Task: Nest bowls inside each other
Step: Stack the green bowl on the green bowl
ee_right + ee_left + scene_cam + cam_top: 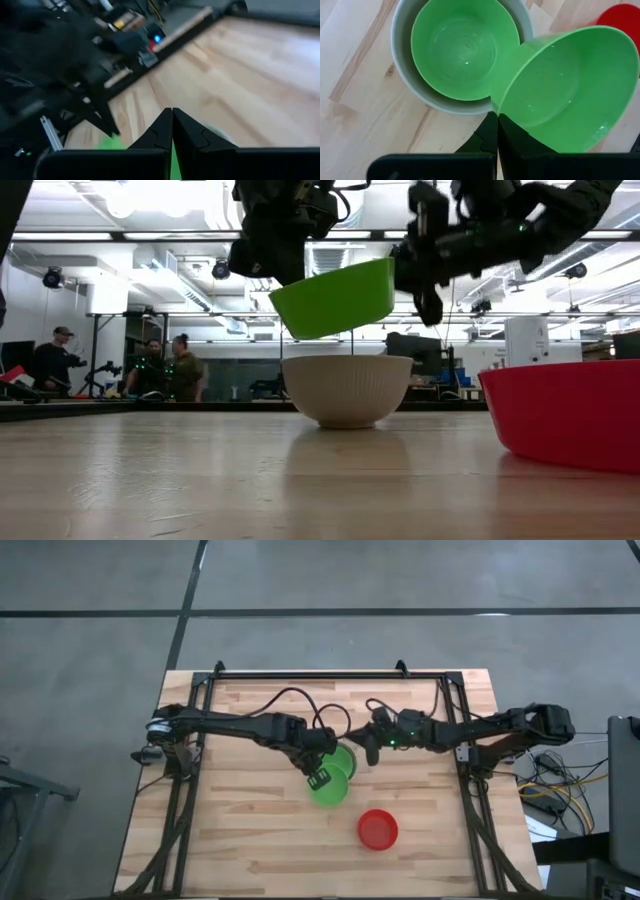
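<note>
One green bowl (565, 95) hangs clamped in left end effector (496, 120).

Left arm reaches in from 9 o'clock, elbow bent — its tool (318, 772) pinched shut, raised. Right arm stretches in from 3 o'clock — its tool (372, 752) closed, raised, fingers pointing toward 9 o'clock.

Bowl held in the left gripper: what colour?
Bright green bowl, pinched at its rim by the left gripper; clearest in the left wrist view.
</note>
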You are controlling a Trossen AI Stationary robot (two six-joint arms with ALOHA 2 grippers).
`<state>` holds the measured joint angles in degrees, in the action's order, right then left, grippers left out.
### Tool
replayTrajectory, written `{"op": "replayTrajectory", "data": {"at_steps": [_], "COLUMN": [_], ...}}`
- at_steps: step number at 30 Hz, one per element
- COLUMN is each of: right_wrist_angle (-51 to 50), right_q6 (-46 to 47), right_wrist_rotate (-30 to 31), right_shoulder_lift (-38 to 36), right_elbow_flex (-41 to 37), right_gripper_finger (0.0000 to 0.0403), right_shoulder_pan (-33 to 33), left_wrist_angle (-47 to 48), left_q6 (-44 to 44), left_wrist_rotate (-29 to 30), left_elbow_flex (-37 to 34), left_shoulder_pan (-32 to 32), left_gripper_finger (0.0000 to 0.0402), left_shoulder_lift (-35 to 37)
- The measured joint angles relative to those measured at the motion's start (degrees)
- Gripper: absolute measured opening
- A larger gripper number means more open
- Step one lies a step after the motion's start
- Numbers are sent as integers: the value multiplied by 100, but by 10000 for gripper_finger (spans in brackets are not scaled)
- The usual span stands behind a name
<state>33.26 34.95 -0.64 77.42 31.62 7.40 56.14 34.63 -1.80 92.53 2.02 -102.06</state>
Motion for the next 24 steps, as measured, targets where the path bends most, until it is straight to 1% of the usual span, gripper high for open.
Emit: {"op": "replayTrajectory", "data": {"at_steps": [7, 10, 13, 17, 21, 24], "right_wrist_angle": [-75, -447, -956, -1577, -1710, -1720], "right_q6": [-1282, -1658, -1743, -1745, -1777, -1848], "right_wrist_rotate": [-2, -2, 0, -44, -140, -142], "right_shoulder_lift": [-980, -1520, -2096, -2744, -3247, -3483], "right_elbow_flex": [0, 0, 0, -2, -2, -2], "right_gripper_finger": [8, 8, 8, 8, 8, 8], "right_shoulder_pan": [-1, -2, -2, -37, -66, -64], "left_wrist_angle": [-126, -313, -500, -519, -505, -426], "left_q6": [-136, -206, -265, -266, -154, -48], "left_wrist_rotate": [83, 83, 81, 81, 81, 81], "left_elbow_flex": [13, 13, 13, 47, 48, 48], "left_shoulder_pan": [-4, -4, -18, -105, -337, -563], "left_gripper_finger": [1, 1, 1, 1, 1, 1], "left_shoulder_lift": [0, 0, 0, 0, 0, 10]}}
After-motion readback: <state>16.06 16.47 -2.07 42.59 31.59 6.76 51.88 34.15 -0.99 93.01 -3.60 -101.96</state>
